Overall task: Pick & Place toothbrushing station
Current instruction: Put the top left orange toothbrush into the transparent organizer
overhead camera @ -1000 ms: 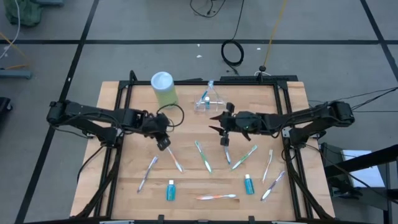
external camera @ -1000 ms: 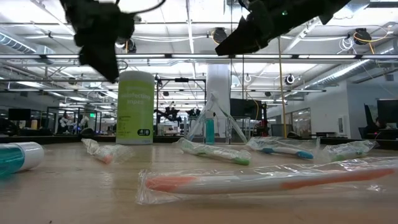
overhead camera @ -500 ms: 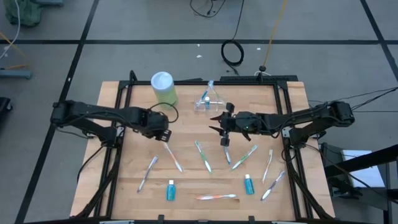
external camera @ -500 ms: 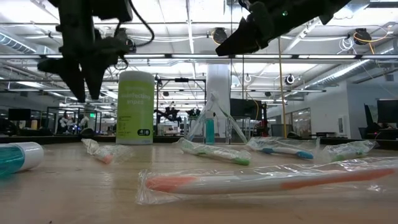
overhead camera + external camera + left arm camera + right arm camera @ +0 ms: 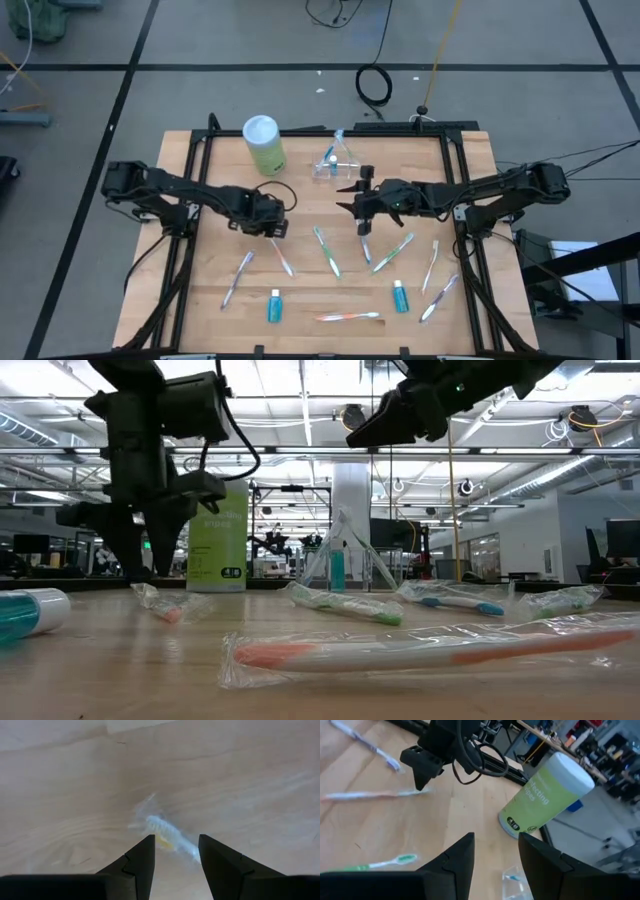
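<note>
Several slim toothbrushes in clear wrappers lie flat on the wooden table point(image 5: 200, 290). My left gripper point(image 5: 277, 230) is open and points down, low over the far end of a white and orange toothbrush point(image 5: 282, 257). In the left wrist view point(image 5: 176, 842) its fingers stand on either side of that wrapped brush head point(image 5: 162, 831) without touching it. My right gripper point(image 5: 343, 197) is open and empty, held high above the table's middle. A clear holder point(image 5: 330, 160) stands at the far middle with a blue tube inside. Two blue tubes point(image 5: 274, 305) point(image 5: 400, 296) lie near the front edge.
A green canister with a white lid point(image 5: 263, 143) stands at the far left, close behind my left arm. More toothbrushes lie around: a green one point(image 5: 327, 250), another green one point(image 5: 393, 252), an orange one point(image 5: 348, 316) at the front, and others at the right point(image 5: 432, 265).
My left gripper has gone down from high above the table to just above it. It has also moved a little toward the table's front edge, and its open fingers now stand over the end of the white and orange toothbrush.
</note>
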You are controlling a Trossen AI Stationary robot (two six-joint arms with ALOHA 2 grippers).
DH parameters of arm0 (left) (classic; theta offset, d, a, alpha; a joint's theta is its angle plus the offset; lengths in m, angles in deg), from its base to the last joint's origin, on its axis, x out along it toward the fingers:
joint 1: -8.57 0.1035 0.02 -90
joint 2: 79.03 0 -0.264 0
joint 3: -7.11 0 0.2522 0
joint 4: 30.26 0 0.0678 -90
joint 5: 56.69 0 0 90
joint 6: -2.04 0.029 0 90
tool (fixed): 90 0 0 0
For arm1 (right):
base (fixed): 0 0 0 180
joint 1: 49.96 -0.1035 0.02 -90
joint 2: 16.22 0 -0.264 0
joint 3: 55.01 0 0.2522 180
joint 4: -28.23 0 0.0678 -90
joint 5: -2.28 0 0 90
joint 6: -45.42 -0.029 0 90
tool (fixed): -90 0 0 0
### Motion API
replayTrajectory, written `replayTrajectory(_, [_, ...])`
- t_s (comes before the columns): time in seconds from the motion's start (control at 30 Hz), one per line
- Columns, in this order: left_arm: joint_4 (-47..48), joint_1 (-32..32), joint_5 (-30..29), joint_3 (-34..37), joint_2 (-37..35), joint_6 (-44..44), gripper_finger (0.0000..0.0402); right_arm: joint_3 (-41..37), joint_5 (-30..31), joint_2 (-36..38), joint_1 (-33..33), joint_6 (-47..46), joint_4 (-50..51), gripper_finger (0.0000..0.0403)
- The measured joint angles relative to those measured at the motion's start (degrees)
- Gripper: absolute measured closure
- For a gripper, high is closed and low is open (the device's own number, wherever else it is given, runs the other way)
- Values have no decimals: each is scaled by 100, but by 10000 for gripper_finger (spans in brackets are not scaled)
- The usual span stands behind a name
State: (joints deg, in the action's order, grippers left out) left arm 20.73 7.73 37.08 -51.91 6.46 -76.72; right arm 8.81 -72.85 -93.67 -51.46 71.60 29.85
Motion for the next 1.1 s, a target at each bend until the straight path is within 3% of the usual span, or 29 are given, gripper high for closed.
replayTrajectory(0.23, [-141, -100, 8, -15, 507, -281, 243, 0, 0, 0, 0, 494, 4, 259])
replayTrajectory(0.5, [-257, -120, -121, -26, 601, -244, 247, -2, -15, 0, 0, 796, 7, 259])
replayTrajectory(0.9, [-362, -86, -383, 0, 612, 654, 382, -2, -17, 0, 0, 753, 24, 259])
replayTrajectory(1.1, [-634, -54, -1023, -160, 408, 1105, 378, -2, -18, 0, 0, 751, 27, 259])
